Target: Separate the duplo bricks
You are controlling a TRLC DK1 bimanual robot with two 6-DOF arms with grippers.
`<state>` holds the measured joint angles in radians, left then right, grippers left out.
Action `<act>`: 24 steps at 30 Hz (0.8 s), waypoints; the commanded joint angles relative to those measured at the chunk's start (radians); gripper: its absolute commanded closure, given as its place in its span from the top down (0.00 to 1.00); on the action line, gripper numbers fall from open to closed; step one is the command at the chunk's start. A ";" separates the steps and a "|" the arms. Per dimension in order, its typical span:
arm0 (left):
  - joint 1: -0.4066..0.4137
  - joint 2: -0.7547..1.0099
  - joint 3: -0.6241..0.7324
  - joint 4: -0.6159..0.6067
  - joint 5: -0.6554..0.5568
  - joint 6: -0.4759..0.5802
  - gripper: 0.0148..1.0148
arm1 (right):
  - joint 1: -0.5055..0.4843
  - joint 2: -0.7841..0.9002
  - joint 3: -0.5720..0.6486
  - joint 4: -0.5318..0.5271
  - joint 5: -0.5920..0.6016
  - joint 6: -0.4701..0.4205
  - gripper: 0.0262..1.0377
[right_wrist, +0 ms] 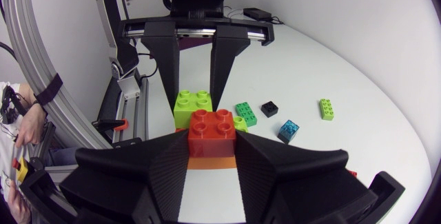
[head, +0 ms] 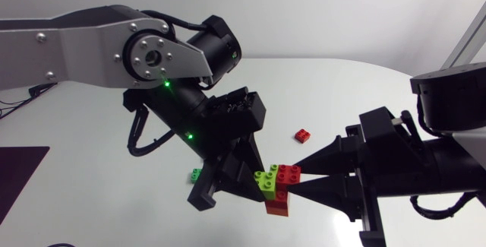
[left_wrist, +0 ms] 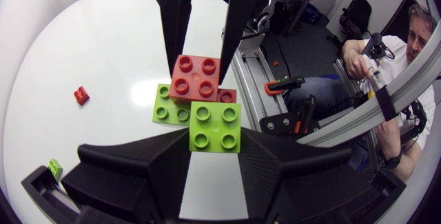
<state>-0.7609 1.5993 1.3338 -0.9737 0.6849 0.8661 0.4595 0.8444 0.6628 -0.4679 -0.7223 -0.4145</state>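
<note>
With the left gripper point(left_wrist: 215, 141) pinching a lime-green brick point(left_wrist: 215, 126) and the right gripper point(right_wrist: 212, 148) a red brick point(right_wrist: 214, 129) (orange brick point(right_wrist: 210, 162) beneath), a skewed pull could slip either grip.

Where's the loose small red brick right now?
In the head view the small red brick lies alone on the table, right of centre, a little beyond the brick stack.

No words, numbers or signs can be read here, not on the duplo bricks point(head: 279, 185) and not on the white table point(head: 342, 95)
</note>
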 commanded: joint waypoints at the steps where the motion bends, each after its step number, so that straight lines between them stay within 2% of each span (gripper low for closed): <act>1: 0.009 -0.001 0.056 0.003 0.042 -0.012 0.32 | 0.013 0.007 -0.034 -0.002 0.014 0.005 0.26; 24: 0.023 -0.070 -0.005 0.012 0.025 -0.001 0.32 | 0.010 0.050 -0.023 0.011 0.037 0.016 0.26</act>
<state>-0.7456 1.5452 1.3334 -0.9649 0.7006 0.8665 0.4614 0.8852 0.6582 -0.4633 -0.6891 -0.4145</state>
